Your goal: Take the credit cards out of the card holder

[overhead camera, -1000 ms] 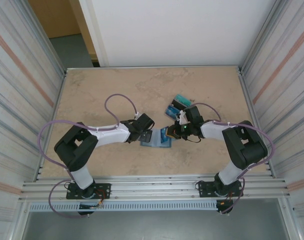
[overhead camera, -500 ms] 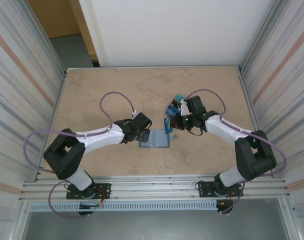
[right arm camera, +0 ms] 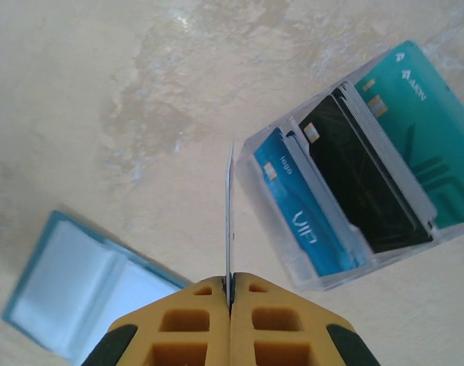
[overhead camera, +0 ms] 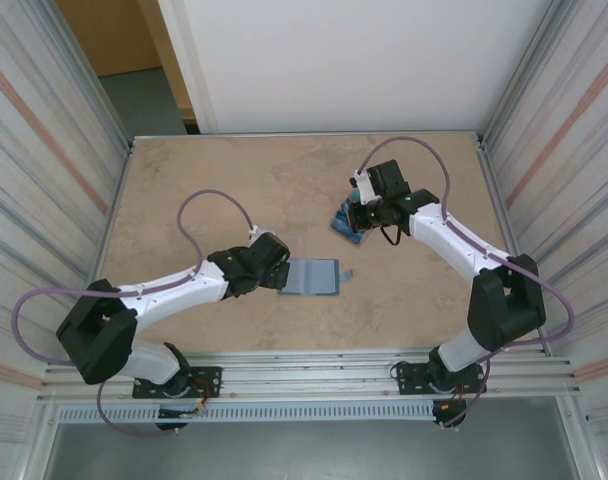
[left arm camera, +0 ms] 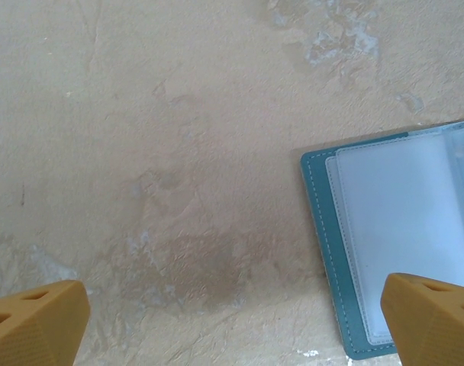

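Surface [overhead camera: 204,190]: marbled beige slab, with both arms reaching over it.

Card holder [overhead camera: 312,277]: we record it lying open and flat near the middle of the surface, pale two-panel lining up and teal border around the edge. The left wrist view [left arm camera: 400,252] shows its stitched corner.

Closure tab [overhead camera: 348,273]: small, sticking out from the holder's right edge.

Left end effector [overhead camera: 280,275]: fingers spread wide apart and gripping nothing, poised just beside the holder's left edge.

Right end effector [right arm camera: 230,286]: fingers pressed together on a held card [right arm camera: 229,221], above the surface and well apart from the holder.

Held card: thin, standing on edge toward the wrist camera. We think it is blue, though edge-on its colour is hard to read.

Clear case [right arm camera: 331,280]: transparent box resting on the surface farther back and to the right of the holder, just beside the held card.

Credit cards [right arm camera: 362,183]: a blue, a black and a teal one leaning side by side inside the clear case.
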`<state>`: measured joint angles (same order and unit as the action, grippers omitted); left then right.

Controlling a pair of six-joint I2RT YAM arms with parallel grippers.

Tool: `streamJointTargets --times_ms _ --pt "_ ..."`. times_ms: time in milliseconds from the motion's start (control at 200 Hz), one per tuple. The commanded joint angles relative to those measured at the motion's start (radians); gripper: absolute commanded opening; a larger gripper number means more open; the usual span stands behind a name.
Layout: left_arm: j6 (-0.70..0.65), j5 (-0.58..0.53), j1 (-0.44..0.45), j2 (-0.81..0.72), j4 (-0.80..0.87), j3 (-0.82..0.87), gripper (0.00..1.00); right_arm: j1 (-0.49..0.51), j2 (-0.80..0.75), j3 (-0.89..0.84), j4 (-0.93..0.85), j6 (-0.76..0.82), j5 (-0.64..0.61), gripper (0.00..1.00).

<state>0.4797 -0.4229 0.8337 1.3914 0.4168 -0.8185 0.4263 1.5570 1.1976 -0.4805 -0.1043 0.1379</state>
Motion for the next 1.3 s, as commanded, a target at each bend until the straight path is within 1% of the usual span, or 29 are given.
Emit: streamJointTargets --times_ms 0,231,476,656,872,1198,1298 --pt "0.033 -0.04 0.003 -0.044 0.011 0.021 0.99 -0.009 0.042 0.044 -0.051 0.141 -0.072 0.03" --pt "0.034 -0.047 0.002 -0.065 0.014 0.033 0.99 -0.022 0.101 0.099 -0.03 0.25 -0.069 0.03" --pt "0.039 -0.051 0.002 -0.071 0.019 0.042 0.99 -0.045 0.171 0.155 -0.045 0.312 -0.052 0.03" --pt "0.039 -0.054 -0.002 -0.076 0.022 0.044 0.99 -0.066 0.194 0.151 -0.043 0.32 0.014 0.03" --pt "0.039 -0.051 -0.004 -0.069 0.02 0.044 0.99 -0.068 0.203 0.133 -0.034 0.333 0.055 0.03" --pt "0.039 -0.048 -0.004 -0.063 0.018 0.043 0.99 -0.072 0.271 0.141 -0.043 0.345 0.011 0.03" --pt "0.036 -0.049 -0.005 -0.061 0.02 0.043 0.99 -0.071 0.292 0.149 -0.049 0.35 0.017 0.03"
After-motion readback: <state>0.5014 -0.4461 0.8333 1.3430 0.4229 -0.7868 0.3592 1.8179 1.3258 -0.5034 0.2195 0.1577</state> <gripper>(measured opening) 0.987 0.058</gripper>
